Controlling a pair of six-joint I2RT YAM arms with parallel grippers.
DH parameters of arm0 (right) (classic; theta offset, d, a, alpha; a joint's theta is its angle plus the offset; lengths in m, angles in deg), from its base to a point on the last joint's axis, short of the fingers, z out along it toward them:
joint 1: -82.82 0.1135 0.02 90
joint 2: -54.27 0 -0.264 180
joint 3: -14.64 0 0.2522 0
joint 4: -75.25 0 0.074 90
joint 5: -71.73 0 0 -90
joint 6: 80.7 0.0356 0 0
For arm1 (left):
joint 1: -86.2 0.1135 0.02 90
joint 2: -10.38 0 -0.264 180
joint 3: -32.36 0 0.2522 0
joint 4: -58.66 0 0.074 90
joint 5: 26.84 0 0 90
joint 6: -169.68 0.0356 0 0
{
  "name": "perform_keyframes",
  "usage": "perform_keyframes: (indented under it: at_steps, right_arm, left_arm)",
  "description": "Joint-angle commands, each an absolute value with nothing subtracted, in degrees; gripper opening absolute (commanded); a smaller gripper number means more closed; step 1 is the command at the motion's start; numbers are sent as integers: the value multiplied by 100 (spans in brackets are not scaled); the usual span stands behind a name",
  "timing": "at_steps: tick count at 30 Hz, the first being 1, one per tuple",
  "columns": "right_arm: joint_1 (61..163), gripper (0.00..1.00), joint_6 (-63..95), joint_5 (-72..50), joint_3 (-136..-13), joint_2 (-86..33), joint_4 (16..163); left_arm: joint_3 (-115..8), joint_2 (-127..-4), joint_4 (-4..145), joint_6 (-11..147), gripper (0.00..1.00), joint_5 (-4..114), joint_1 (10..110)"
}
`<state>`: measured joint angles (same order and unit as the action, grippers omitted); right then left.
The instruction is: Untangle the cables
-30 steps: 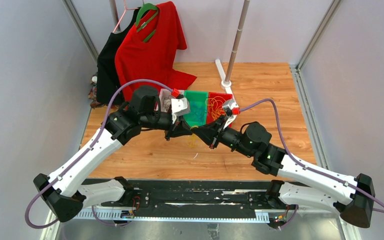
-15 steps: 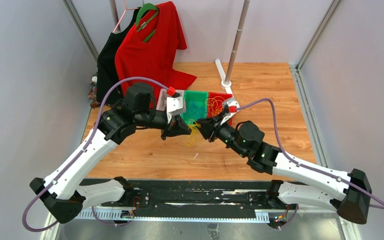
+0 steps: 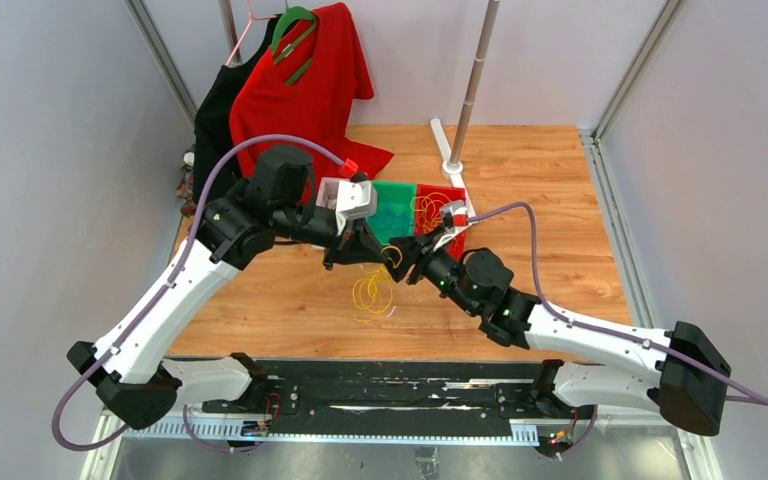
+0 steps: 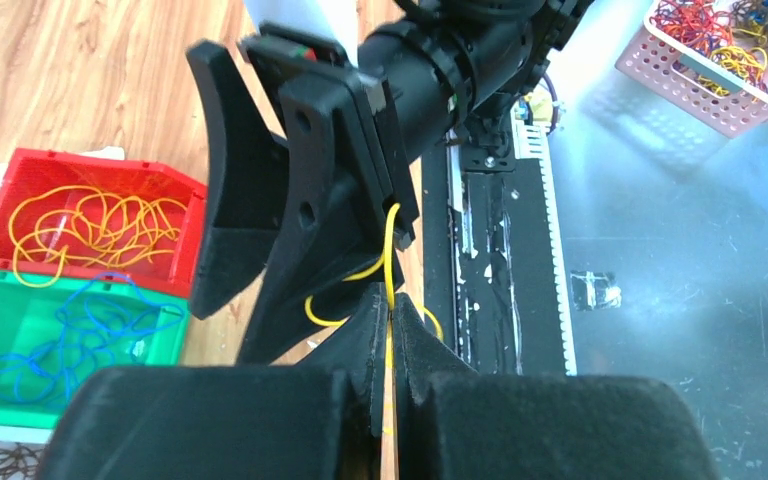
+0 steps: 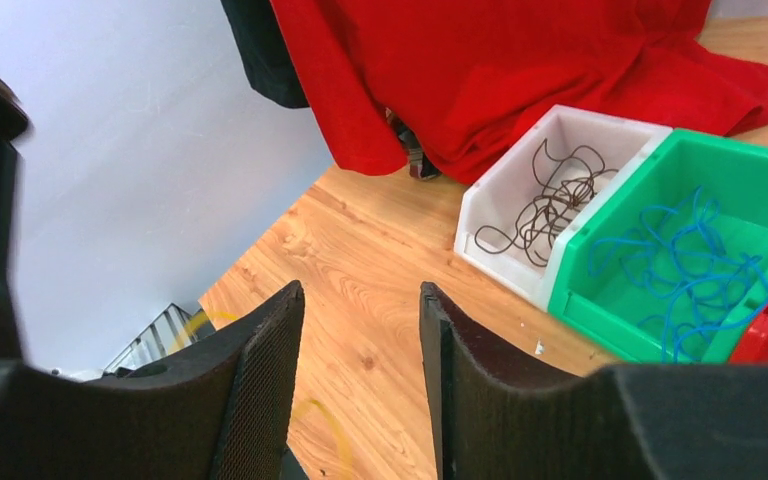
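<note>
My left gripper (image 3: 380,252) is shut on a yellow cable (image 3: 371,293), whose loops hang down over the wooden table. In the left wrist view the cable (image 4: 391,240) runs up from between my pressed fingertips (image 4: 391,296). My right gripper (image 3: 407,262) faces it close by, open, with nothing between its fingers (image 5: 360,292). More yellow cables lie in a red bin (image 4: 100,225), blue cables in a green bin (image 5: 700,250) and dark brown cables in a white bin (image 5: 550,205).
A red shirt (image 3: 305,90) and a black garment (image 3: 215,130) hang at the back left. A pole on a white stand (image 3: 470,90) rises behind the bins. A pink basket (image 4: 730,60) of mixed cables sits off the table's near side.
My right gripper has opened and let go of the yellow cable. The left gripper has lifted away with it, and its loops now hang free below.
</note>
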<state>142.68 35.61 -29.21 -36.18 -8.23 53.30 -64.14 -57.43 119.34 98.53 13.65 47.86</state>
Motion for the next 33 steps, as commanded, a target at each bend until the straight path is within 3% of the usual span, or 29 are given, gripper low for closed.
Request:
perform_keyframes:
  at_steps: [1,8,14,18,33]
  right_arm:
    - [14355,47,3858,-2895,-3188,-692,4925]
    - [14340,48,3328,-2858,-2801,609,5452]
    - [14338,62,2698,-2889,-3341,1275,6283]
    - [14355,68,2386,-2636,-3560,1064,6068]
    - [14369,69,2088,-3205,-3777,346,5235]
  left_arm:
    - [-7106,-5822,12029,10073,0,1265,4821]
    - [-7353,-5771,12239,10591,0,1631,4818]
    - [-7340,-5898,12243,10378,0,2103,4815]
    - [-7196,-6006,12244,9860,0,2404,4815]
    - [-6999,-6016,12243,9264,0,2054,4815]
